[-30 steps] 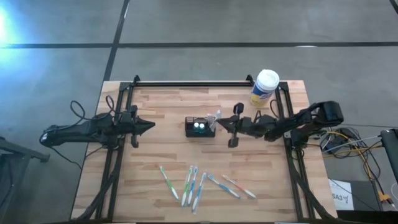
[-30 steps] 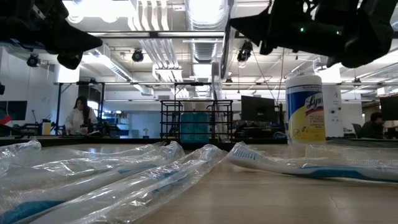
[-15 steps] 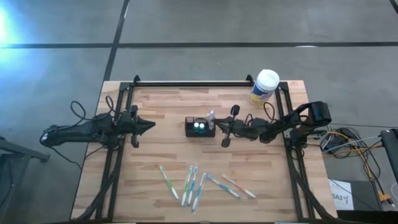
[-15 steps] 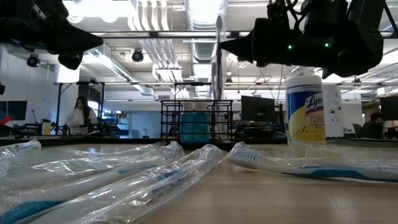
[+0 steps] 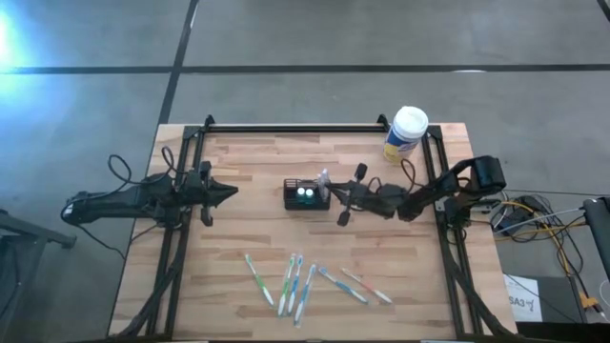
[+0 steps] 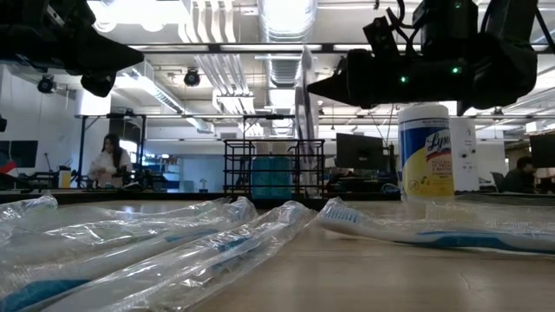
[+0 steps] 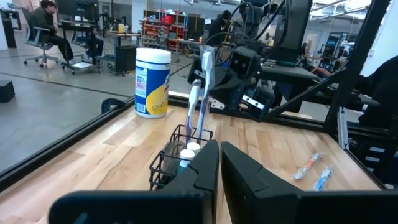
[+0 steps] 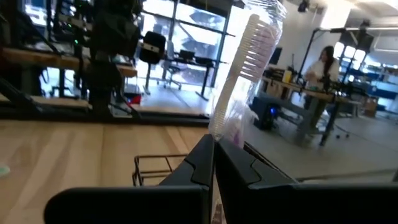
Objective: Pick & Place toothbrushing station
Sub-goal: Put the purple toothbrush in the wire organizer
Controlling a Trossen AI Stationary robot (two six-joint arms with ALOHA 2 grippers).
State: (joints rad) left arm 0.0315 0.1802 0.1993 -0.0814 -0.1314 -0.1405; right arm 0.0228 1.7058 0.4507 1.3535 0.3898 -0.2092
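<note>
Caddy (image 5: 306, 195) of black wire mesh sits mid-table on pale wood planks (image 5: 248, 229), just ahead of my right gripper (image 5: 328, 193), whose fingers pinch a wrapped toothbrush (image 5: 322, 179) upright at its edge; my left gripper (image 5: 229, 193) waits closed, well apart. Low across the table, wrapped brushes (image 6: 173, 251) lie in front, a wipes canister (image 6: 425, 152) stands behind, and a person (image 6: 108, 160) sits under ceiling lights. From my left wrist, closed fingers (image 7: 208, 171) face the caddy. From my right wrist, bristles (image 8: 252, 53) rise above my fingers.
</note>
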